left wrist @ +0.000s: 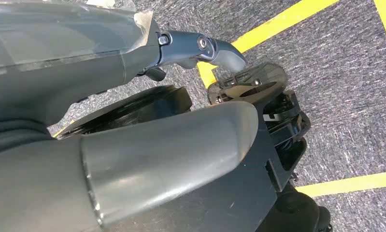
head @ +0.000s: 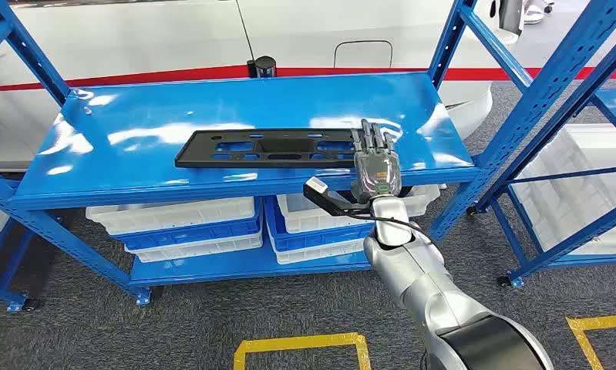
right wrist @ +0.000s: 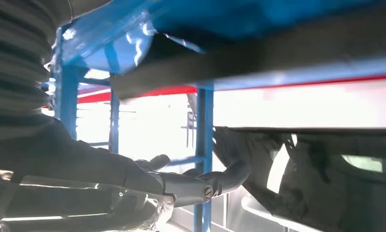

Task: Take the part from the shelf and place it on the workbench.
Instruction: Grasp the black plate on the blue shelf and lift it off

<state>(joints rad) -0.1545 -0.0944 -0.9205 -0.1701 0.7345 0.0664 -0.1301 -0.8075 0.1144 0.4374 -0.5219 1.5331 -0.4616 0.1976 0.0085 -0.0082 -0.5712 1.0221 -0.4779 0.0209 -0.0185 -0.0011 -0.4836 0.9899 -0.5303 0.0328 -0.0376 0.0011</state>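
You are looking down at a blue steel shelf [head: 235, 123] that is spanning most of the head view, its glossy top deck catching white reflections. Behind it, on the far side, a white car body with a red stripe [head: 173, 75] is running left to right. To the right, a second blue rack [head: 567, 116] is standing over grey carpet [head: 212, 316], where yellow floor tape [head: 301, 343] is marking out a box near you.

Under the top deck, white and blue bins [head: 189, 227] are sitting stacked on the lower level, side by side.

On the top deck, the part [head: 270, 148], a long flat black plate with cut-outs, is lying lengthwise toward the near edge, its right end reaching the robot's fingers.

The silver right arm [head: 428, 285] is rising from the lower right, and the right hand [head: 376, 166] is moving above the near edge of the deck with its dark fingers [head: 372, 139] lying straight and flat over the right end of the part. The wrist camera's bracket is sticking out to the left below the deck's edge. The hand is not closing on anything; fingers and thumb are apart.

In the left wrist view, the left hand [left wrist: 133, 145] is hanging over carpet and yellow tape, one finger [left wrist: 200, 48] reaching out straight; you cannot tell whether this hand is spread or curled.
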